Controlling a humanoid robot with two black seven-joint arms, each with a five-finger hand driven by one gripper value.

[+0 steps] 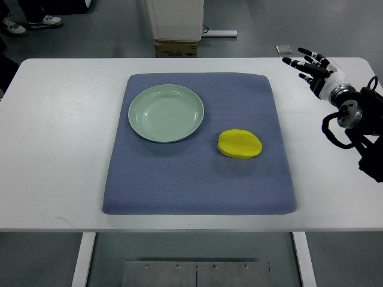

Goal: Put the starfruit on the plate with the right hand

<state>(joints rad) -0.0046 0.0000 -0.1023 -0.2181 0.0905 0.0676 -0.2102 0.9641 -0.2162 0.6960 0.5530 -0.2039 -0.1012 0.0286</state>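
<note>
Well, my right hand (308, 64) hangs spread and empty; the starfruit (239, 144) looks waxy, ridged, so I'd grip its sides.

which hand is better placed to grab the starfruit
Right. The right hand hovers open over the table's far right corner, on the same side as the starfruit, which lies right of the plate. No left hand is in view.

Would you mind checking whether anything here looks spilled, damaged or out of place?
Nothing stands out: the round pale green plate sits empty and level on the blue mat, and the yellow starfruit lies intact beside it.
</note>
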